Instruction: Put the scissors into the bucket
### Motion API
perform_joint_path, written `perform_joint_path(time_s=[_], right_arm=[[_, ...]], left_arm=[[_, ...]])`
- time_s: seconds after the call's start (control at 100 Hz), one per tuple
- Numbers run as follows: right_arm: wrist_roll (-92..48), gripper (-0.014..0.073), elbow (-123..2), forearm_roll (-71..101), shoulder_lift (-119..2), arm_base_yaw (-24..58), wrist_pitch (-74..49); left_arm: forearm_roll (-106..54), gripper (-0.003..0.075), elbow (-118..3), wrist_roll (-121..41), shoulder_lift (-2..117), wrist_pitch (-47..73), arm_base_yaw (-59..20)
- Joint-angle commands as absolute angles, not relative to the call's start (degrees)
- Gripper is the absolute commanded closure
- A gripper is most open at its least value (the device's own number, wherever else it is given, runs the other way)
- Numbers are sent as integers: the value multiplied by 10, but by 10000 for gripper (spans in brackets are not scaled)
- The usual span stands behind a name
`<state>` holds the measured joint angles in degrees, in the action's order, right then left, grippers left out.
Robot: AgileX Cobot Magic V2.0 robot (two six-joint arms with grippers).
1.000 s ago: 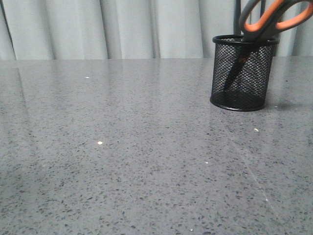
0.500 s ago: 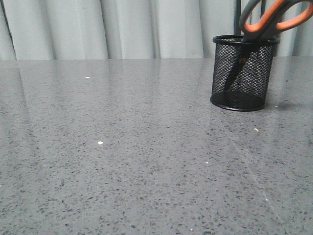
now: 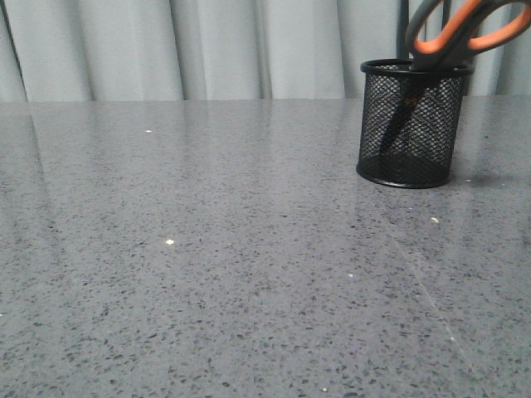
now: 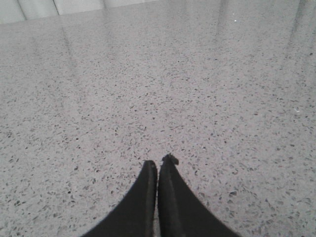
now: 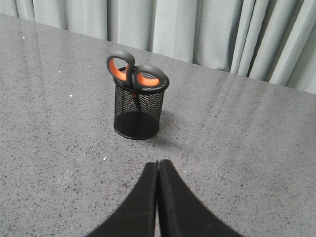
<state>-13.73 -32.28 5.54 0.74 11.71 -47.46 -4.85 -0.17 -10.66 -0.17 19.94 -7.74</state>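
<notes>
The scissors (image 3: 460,29) stand blades-down inside the bucket (image 3: 411,124), a black wire-mesh cup at the far right of the table. Their grey handles with orange lining stick out above the rim and lean right. In the right wrist view the scissors (image 5: 133,74) sit in the bucket (image 5: 137,111) some way ahead of my right gripper (image 5: 158,163), which is shut and empty. My left gripper (image 4: 158,162) is shut and empty over bare table; neither scissors nor bucket shows in that view. Neither gripper shows in the front view.
The grey speckled table (image 3: 207,249) runs back to pale curtains (image 3: 207,41). A few small white specks (image 3: 169,242) lie on it.
</notes>
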Motion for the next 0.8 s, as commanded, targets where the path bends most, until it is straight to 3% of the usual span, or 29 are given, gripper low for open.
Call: perform_joint_path(time_s=[0.0,0.79], right_arm=[[-137,638,-334,55,-8,115,-434],[-137,638,-300,55,-1,98,-432]], left_arm=[[-49,740,22,-100,-6,164,-77],[-49,740,22,-100,-12,148,-77]])
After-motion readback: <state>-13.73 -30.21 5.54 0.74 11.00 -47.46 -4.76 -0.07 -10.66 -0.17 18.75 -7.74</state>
